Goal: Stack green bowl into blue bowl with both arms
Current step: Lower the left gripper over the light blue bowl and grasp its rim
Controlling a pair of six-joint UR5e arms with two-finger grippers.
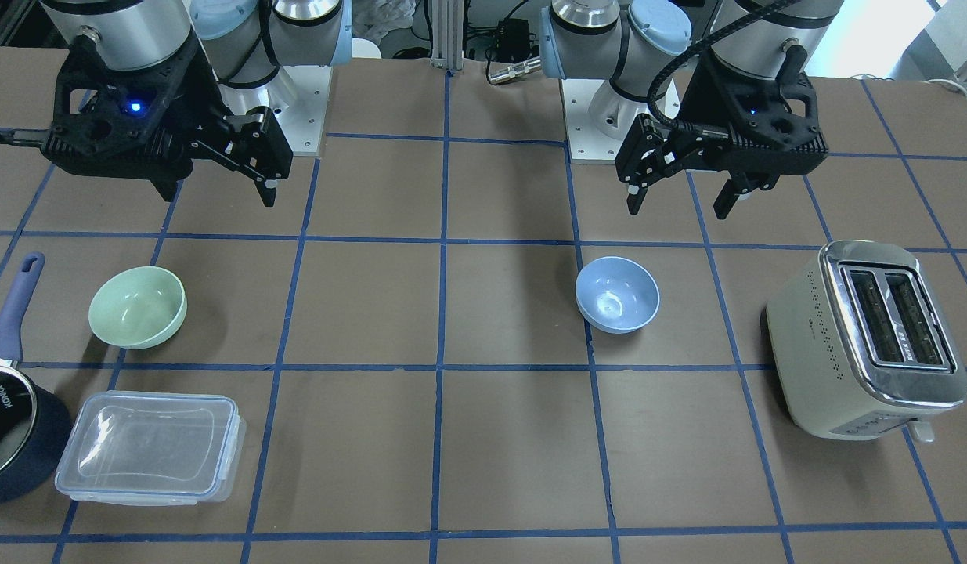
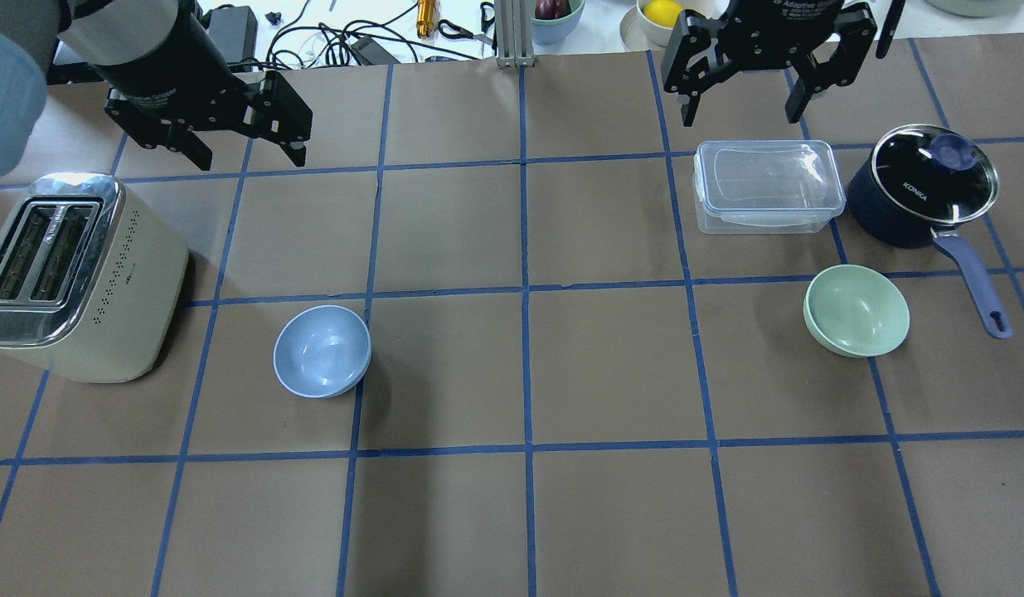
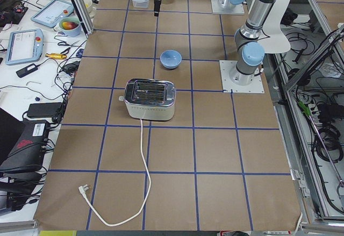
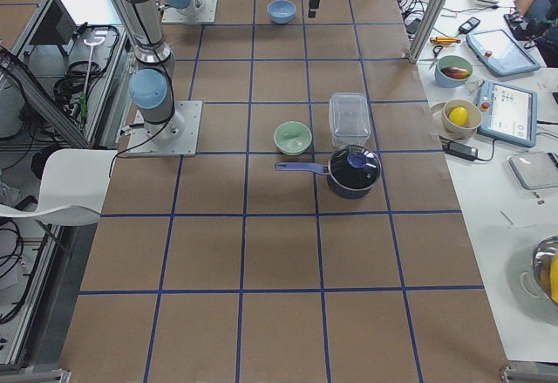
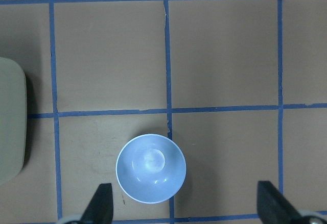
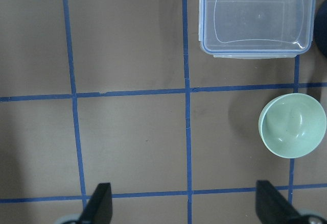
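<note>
The pale green bowl [image 1: 138, 306] sits upright on the table on my right side, next to the saucepan handle; it also shows in the overhead view [image 2: 856, 310] and the right wrist view [image 6: 292, 125]. The light-blue bowl [image 1: 618, 294] sits upright on my left side [image 2: 322, 351], seen from above in the left wrist view [image 5: 150, 168]. My left gripper [image 2: 250, 159] hovers open and empty, high above and beyond the blue bowl. My right gripper [image 2: 740, 112] hovers open and empty high above the table, away from the green bowl.
A cream toaster [image 2: 72, 274] stands left of the blue bowl. A clear lidded container [image 2: 767, 184] and a dark navy saucepan with a glass lid [image 2: 922, 186] stand beyond the green bowl. Brown table with a blue tape grid.
</note>
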